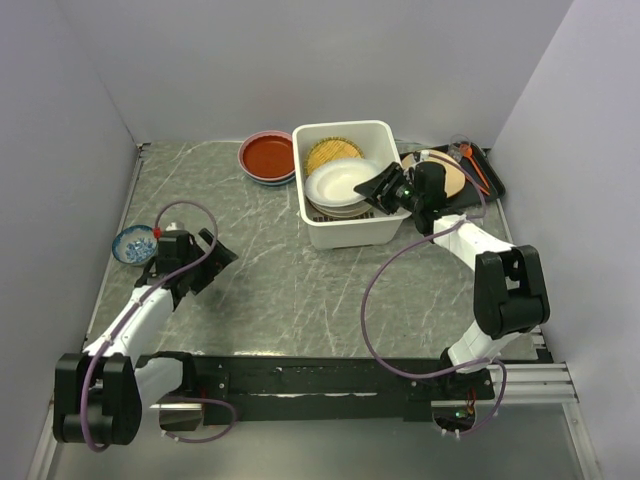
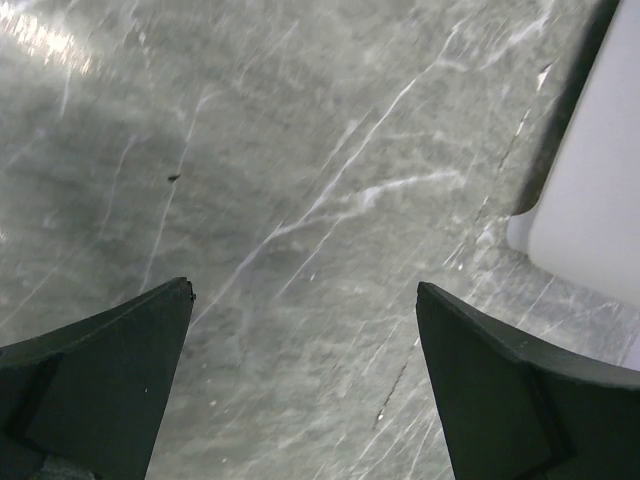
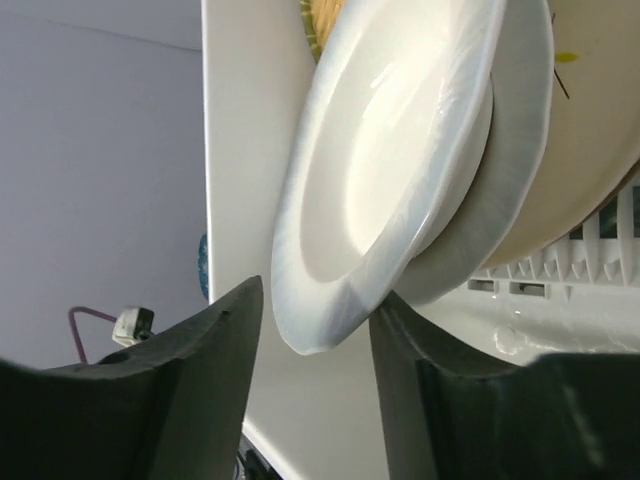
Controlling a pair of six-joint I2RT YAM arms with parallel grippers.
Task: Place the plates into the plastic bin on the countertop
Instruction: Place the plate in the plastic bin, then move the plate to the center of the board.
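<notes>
We drop the white plate (image 3: 390,170) in the plastic bin (image 1: 350,232): right fingers (image 3: 180,400) loose, left fingers (image 2: 100,390) spread; next, lift clear.

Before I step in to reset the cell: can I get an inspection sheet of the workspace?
Surface: marble-look countertop, thin white veins.
Job's things: plastic bin holds white plate on a stack, yellow lattice plate behind; red plate outside, left of bin; tan plate on black tray.
Clutter: small blue patterned bowl at left; orange utensil on tray.
Grippers: left gripper open above countertop; right gripper open, fingers either side of white plate's rim.
Cables: purple cable loops from each arm.
Surroundings: plain pale walls on three sides.
</notes>
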